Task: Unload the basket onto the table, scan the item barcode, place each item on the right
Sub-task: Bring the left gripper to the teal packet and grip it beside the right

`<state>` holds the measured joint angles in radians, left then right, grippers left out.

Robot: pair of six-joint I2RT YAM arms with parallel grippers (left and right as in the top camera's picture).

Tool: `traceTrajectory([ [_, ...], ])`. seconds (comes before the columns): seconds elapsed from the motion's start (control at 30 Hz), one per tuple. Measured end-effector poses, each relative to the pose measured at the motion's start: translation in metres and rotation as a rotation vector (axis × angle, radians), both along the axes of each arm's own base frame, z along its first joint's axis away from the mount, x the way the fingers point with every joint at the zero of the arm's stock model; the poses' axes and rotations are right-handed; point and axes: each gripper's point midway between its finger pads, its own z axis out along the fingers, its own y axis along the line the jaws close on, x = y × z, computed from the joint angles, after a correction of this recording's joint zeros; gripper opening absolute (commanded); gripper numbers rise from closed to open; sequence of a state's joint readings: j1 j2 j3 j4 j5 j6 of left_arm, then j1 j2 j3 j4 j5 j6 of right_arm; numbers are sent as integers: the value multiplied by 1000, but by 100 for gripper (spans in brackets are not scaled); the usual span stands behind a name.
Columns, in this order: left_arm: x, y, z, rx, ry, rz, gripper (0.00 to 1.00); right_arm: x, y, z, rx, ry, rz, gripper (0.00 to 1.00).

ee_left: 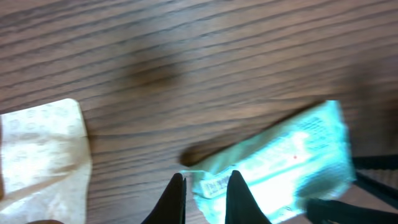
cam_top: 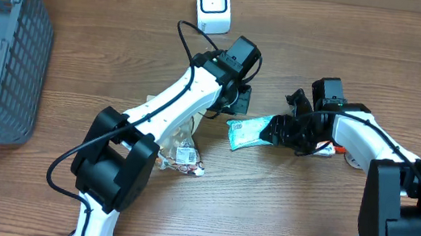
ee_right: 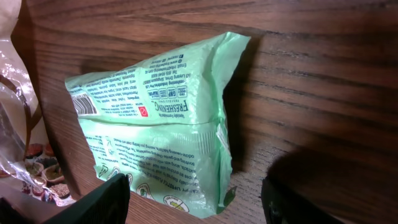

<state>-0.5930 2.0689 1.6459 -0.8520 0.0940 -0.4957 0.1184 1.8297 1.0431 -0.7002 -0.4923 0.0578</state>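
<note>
We note a grey mesh basket (cam_top: 25,69) standing at the left edge of the wooden bench (cam_top: 279,217). A clear bag of mixed snacks (cam_top: 182,157) with a white label lies near the bench centre. A pale patterned packet (ee_left: 40,155) lies flat on the bench. A red-and-white object (cam_top: 343,152) is partly hidden at right.

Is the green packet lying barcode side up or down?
Up: both wrist views show the barcode on the green packet, on its top face.
</note>
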Motion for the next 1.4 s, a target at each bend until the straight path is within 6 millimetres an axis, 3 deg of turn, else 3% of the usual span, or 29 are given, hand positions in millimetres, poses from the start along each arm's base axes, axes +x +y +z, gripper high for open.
traceTrajectory([
  [0.2,-25,-3,-8,-2,89,-30,4,3,1,1,5,-1,-22,67],
  [0.37,-42,2,-31,9,139,-37,5,7,1,1,8,-9,-37,66],
  [0.63,-50,7,-63,-3,136,-37,4,10,1,2,10,-22,-40,67],
  [0.83,-60,12,-58,8,196,-33,4,12,2,2,12,-29,-40,67],
  [1.03,-31,-4,-23,-68,135,-26,4,12,2,2,11,-29,-41,67],
  [1.3,-35,-27,-17,-146,140,-66,4,12,2,2,11,-29,-41,67],
  [1.4,-41,-35,-26,-142,153,-83,4,12,2,2,11,-29,-40,67],
])
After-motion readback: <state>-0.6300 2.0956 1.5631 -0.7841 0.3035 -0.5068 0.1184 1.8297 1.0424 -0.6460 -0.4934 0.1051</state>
